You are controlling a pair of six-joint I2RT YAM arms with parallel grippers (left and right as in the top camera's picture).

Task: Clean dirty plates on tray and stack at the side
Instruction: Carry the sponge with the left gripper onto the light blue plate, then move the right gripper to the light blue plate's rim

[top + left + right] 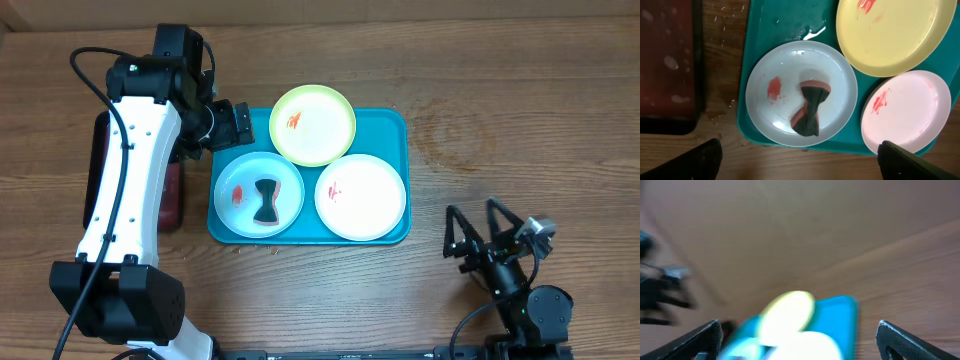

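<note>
Two end effectors, both empty. Left end effector (802,164): fingers spread wide with nothing between them, held high above the tray's left half, wrist camera looking down on the light blue plate. Right end effector (478,232): jaws wide too, high over the worktop (520,120), well clear of the tray's near-right corner.

Task objects: all three plates sit inside the tray (388,124); none is stacked at the side yet.
- Light blue plate (262,167): near-left part of the tray.
- White plate (362,197): near-right part.
- Yellow-green plate (313,124): far middle, its rim seeming to ride over the white plate's rim.

Contents:
- The light blue plate holds a twisted dark cloth (809,112) with a reddish face, and one red smear (774,89) beside it.
- The yellow-green and white plates each carry a red smear and nothing else.
- A water film (812,32) lies on the tray floor toward the far-left corner.
- A dark red tray (667,65) lies just beside the tray's left edge; its contents cannot be told.

Risks (judgement):
- The cloth is bunched low on a shallow plate, so a descending pinch may strike the plate or drag it across the wet tray floor.
- Rubbing without a counter-hold could shove that plate into its neighbours.
- With the rims overlapped, lifting the white plate first may tip the yellow-green one.
</note>
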